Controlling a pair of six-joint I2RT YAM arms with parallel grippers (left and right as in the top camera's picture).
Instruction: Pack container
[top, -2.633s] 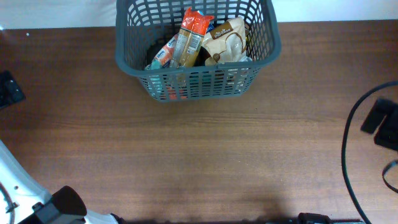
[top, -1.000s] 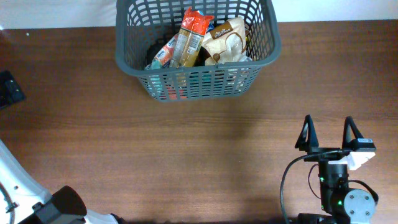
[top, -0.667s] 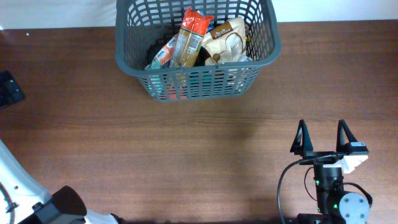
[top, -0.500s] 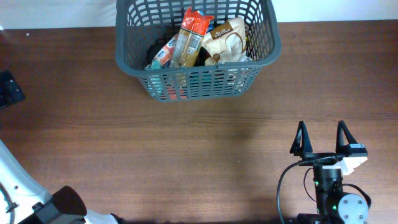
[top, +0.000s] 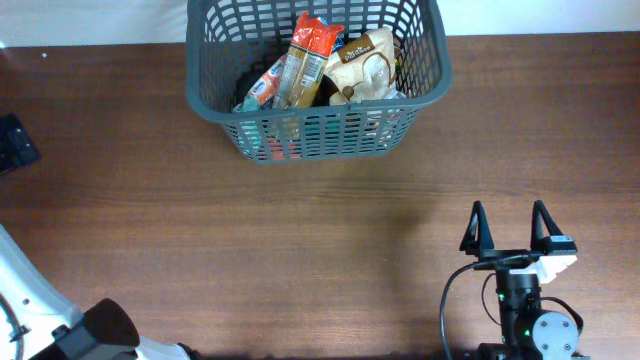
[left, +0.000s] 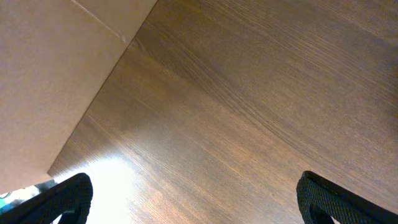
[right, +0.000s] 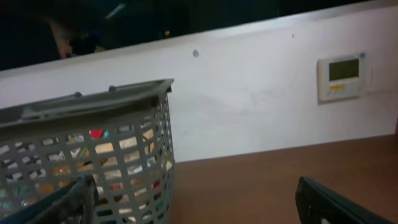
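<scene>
The main change is on the right. A few seconds ago the near right corner of the table (top: 150, 230) showed only a loop of cable and dark hardware at the edge. The right gripper (top: 507, 226) now stands there, and over the last second it has slid nearer and slightly left, away from the container (top: 330, 135). Its fingers (top: 473, 228) are spread wide and released with nothing between them, and they point toward the far side. The right wrist view agrees: the two tips sit far apart at the bottom corners, with the basket wall ahead on the left. The left gripper (left: 199, 199) is also released and empty. Its tips are well apart over bare wood at the near left, and it has not stirred. The container has stayed at the far centre of the table. Its load is unchanged: an orange-red packet (top: 305, 55) stands upright, a beige pouch (top: 365, 62) leans to its right, and a smaller teal-marked packet (top: 262, 88) sits to its left. No packet shows on the wood outside the basket. With both grippers empty and the right one drawing back, packing looks finished or nearly so, and the arm is probably heading to its rest position.
</scene>
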